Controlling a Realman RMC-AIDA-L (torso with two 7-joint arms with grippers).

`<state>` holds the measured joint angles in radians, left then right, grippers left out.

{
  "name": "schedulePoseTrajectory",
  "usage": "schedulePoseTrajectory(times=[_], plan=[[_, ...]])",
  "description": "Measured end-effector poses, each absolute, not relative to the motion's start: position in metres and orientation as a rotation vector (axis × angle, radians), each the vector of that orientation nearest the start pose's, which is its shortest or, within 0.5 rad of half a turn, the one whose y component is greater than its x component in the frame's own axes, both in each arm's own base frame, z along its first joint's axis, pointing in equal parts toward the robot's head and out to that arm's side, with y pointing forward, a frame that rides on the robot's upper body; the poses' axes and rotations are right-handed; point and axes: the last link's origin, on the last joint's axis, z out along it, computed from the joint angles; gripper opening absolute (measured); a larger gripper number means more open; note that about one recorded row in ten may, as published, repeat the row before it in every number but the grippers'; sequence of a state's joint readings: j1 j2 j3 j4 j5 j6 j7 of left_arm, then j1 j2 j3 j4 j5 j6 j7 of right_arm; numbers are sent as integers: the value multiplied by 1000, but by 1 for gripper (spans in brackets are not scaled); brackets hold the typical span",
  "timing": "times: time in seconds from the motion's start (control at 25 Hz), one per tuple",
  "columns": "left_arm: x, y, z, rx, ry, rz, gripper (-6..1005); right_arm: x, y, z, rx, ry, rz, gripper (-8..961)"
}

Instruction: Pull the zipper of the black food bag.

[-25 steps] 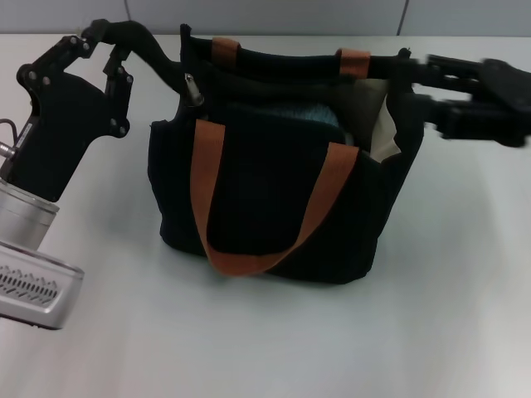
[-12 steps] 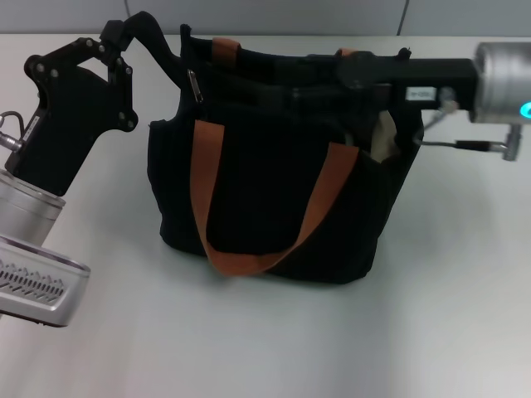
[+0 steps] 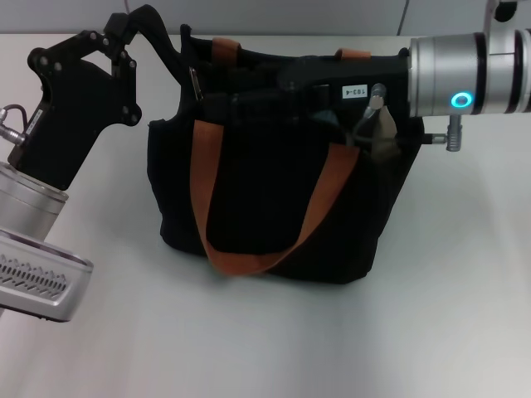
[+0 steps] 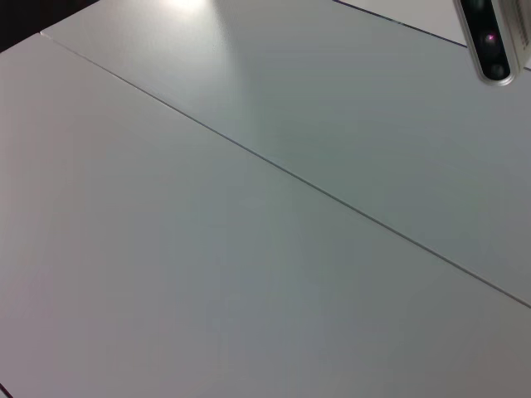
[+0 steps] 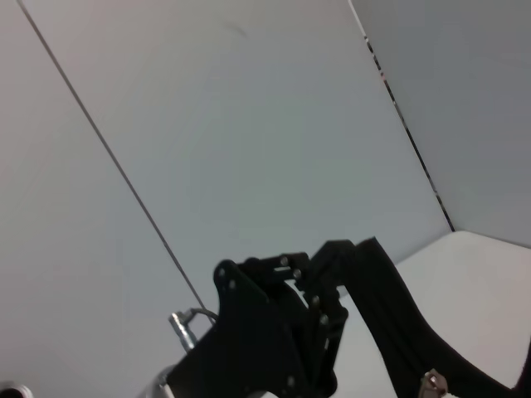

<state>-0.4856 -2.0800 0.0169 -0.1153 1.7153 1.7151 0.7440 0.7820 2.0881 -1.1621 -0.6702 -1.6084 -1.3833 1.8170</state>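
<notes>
Gripping boxy black fabric bag (image 3: 274,207) corner, left end effector (image 3: 162,41), right end effector (image 3: 220,104) state unclear

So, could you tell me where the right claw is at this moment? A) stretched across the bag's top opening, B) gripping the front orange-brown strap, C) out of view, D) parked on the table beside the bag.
A: in the head view the right claw reaches along the top opening of the black food bag, toward the zipper.

A black food bag (image 3: 274,207) with orange-brown strap handles (image 3: 257,207) and a small silver-grey zipper (image 3: 193,85) sits on a plain white counter (image 3: 265,340). Both robot arms are silver, ending in black grippers.
</notes>
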Motion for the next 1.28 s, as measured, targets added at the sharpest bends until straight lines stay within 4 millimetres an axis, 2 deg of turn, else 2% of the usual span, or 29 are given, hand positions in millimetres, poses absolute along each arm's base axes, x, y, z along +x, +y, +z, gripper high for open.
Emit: schedulePoseTrajectory(times=[0.48, 0.6, 1.28], plan=[[-255, 289, -13, -1496, 651, -469, 22, 105, 385, -55, -2915, 778, 871, 725], [-255, 289, -14, -1496, 652, -469, 23, 105, 387, -62, -2915, 820, 850, 531], [-252, 289, -14, -1497, 670, -487, 28, 97, 395, -71, -2895, 794, 789, 530]])
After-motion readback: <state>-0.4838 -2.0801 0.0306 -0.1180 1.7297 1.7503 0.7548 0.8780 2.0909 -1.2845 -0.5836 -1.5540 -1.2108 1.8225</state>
